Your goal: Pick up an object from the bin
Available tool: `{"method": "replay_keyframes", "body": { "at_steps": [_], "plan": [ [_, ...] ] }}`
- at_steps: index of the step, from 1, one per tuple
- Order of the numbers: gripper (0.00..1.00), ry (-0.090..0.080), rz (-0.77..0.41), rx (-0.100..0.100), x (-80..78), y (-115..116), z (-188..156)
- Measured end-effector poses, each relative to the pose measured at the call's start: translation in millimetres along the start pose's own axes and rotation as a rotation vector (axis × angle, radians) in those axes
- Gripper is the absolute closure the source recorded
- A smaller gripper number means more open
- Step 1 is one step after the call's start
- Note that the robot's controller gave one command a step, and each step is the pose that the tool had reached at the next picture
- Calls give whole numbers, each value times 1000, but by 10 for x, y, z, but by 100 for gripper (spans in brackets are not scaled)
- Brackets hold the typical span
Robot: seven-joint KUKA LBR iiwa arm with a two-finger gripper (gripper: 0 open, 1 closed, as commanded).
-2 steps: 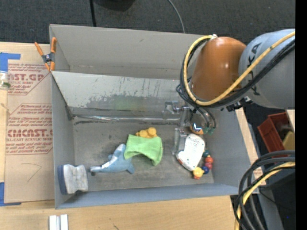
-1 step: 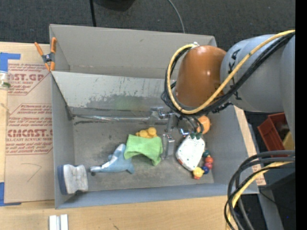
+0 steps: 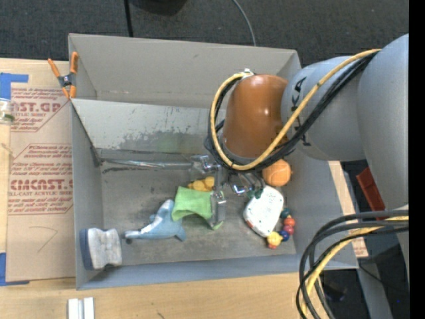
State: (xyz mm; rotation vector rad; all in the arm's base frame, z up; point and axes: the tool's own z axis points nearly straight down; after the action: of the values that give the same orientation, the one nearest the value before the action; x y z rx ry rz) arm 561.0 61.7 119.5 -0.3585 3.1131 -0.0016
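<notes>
**A:** Entry one, the tool?

**B:** It is hanging low over the floor of the grey bin, slightly right of centre. The arm's orange cover is hiding most of its body. Its tip is sitting at the 3 o'clock edge of a crumpled green piece. I cannot tell how far it is opening, or whether it is gripping anything.

**A:** Entry two, the green piece?

**B:** It is lying near mid-floor and looking soft. The tool is covering part of its right edge.

**A:** And its neighbours?

**B:** At its 12 o'clock a small yellow thing is showing, half hidden by the tool's metalwork, kind unclear. At its 8 o'clock a grey-blue fish-shaped toy is touching it. In the bin's 8 o'clock corner a blue-and-white block is lying well apart. At the tool's 3 o'clock a white oval toy is resting, with coloured beads beside it. At 2 o'clock an orange ball is sitting partly under the cover.
</notes>
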Motion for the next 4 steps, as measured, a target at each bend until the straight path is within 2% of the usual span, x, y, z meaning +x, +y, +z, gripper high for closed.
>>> {"method": "replay_keyframes", "body": {
  "at_steps": [1, 2, 3, 4],
  "plan": [
    [0, 10, -92, -3, 71, 278, 55],
    [100, -1, -88, -2, -1, 421, 497],
    [100, -1, -88, -2, -1, 421, 497],
    [100, -4, -82, -2, -80, 493, -361]
  ]
}}
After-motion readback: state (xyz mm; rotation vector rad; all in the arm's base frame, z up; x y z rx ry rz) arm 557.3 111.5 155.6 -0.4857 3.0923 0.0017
